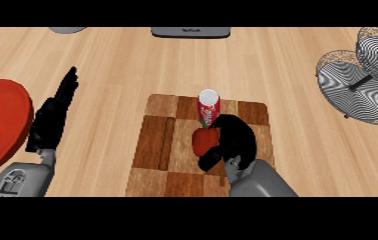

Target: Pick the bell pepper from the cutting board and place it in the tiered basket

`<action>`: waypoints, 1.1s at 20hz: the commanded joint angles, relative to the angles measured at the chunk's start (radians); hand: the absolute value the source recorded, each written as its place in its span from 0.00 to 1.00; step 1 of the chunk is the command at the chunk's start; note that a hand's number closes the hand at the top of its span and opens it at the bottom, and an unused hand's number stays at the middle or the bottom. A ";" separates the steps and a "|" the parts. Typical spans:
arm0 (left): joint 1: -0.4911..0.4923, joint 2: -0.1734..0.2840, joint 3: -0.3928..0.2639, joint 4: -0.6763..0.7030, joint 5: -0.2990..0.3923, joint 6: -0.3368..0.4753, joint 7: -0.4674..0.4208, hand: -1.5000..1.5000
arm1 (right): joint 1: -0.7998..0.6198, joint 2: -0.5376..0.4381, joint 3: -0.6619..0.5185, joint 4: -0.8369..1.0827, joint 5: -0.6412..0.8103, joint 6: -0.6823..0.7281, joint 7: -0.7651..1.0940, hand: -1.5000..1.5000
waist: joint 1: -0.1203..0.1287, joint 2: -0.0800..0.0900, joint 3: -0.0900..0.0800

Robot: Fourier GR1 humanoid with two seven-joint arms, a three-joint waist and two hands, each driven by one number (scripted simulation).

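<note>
Now right hand [235, 140] curls round pepper [204, 140] on board [159, 149]; left hand [53, 115] open, resting. Pepper likely light, slick, hollow; you grip mid-body, mind can [209, 107].

can [209, 106] beside pepper [204, 140], open counter [295, 84] toward basket [353, 84]

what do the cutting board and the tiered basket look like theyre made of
The cutting board looks like wood with a smooth finish: a checker of light and dark brown blocks with visible grain. The tiered basket looks like fine metal mesh or wire, judging by its dense black-and-white line pattern on round trays; the exact metal is not discernible.
</note>
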 commanded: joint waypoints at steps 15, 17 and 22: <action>-0.020 -0.021 0.021 0.015 -0.021 0.002 0.021 0.50 | -0.615 -0.086 -0.332 0.362 0.300 -0.287 -0.120 1.00 | -0.019 0.000 0.006; 0.012 -0.036 0.013 0.026 -0.031 0.009 -0.004 0.50 | -0.649 -0.128 -0.367 0.354 0.335 -0.289 -0.128 1.00 | -0.017 0.002 0.006; -0.017 -0.012 0.037 0.030 -0.030 -0.015 0.021 0.50 | -0.744 -0.194 -0.414 0.309 0.415 -0.154 -0.077 1.00 | -0.021 0.001 0.006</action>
